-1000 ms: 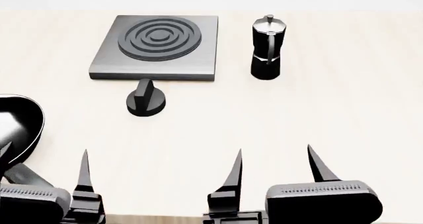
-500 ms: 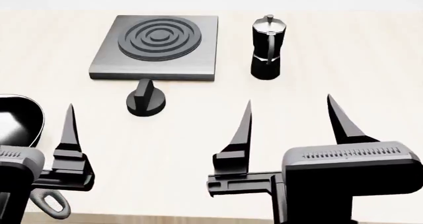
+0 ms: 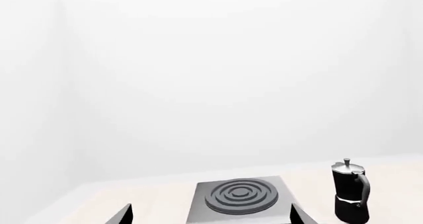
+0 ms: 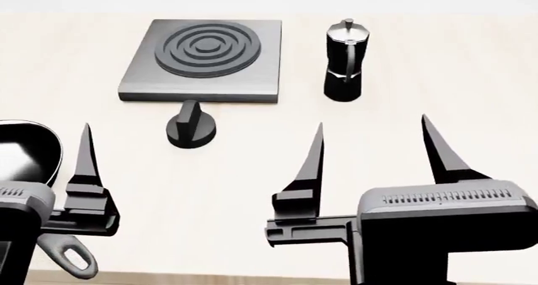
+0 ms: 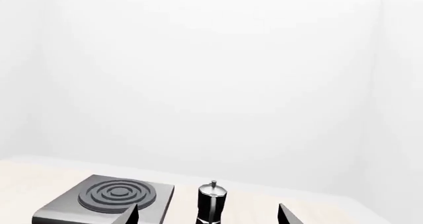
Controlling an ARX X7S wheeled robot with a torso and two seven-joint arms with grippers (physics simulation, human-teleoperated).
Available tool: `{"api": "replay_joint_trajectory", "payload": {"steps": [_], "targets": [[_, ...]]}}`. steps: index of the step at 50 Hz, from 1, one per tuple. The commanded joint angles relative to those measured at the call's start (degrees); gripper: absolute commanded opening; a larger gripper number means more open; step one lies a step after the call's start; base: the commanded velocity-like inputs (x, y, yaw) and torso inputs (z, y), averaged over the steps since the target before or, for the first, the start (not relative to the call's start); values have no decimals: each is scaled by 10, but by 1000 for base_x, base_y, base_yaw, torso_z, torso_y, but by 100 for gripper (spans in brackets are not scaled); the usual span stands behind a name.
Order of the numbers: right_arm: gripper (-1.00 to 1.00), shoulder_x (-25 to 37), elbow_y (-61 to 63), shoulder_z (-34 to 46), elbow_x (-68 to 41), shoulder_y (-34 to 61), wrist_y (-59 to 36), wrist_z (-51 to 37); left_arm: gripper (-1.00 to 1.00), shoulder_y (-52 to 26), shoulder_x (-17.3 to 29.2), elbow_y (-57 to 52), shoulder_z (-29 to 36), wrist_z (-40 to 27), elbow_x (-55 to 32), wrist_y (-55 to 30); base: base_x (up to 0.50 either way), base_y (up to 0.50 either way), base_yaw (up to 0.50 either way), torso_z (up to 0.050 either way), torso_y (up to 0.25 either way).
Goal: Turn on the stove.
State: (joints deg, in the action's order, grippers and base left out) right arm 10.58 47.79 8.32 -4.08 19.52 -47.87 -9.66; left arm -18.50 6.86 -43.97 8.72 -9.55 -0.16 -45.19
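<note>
A flat square dark-grey metal stove slab with raised burner rings (image 4: 201, 60) sits near the pale table's (image 4: 404, 152) far edge, its small round black ridged knob (image 4: 191, 131) just in front of it. A tall black moka pot (image 4: 344, 60) stands beside the slab. The right gripper (image 4: 374, 149) hovers near the front edge, fingers spread wide, holding nothing. The left gripper (image 4: 84, 159) shows both fingers, spread wide. A black frying pan (image 4: 29, 156) lies at the left edge.
</note>
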Motion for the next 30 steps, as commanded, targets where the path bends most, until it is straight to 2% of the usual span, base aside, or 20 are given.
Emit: {"api": "replay_joint_trajectory", "payload": {"steps": [1,30], "targets": [[100,7,4,13,9,1,-5,-12,100,0,4,2,5,-9,-3,3,0,242,0,0,0],[100,13,6,25,0,4,-10,-21,100,0,15,-5,10,-24,-14,0,0,244,0,0,0]]}}
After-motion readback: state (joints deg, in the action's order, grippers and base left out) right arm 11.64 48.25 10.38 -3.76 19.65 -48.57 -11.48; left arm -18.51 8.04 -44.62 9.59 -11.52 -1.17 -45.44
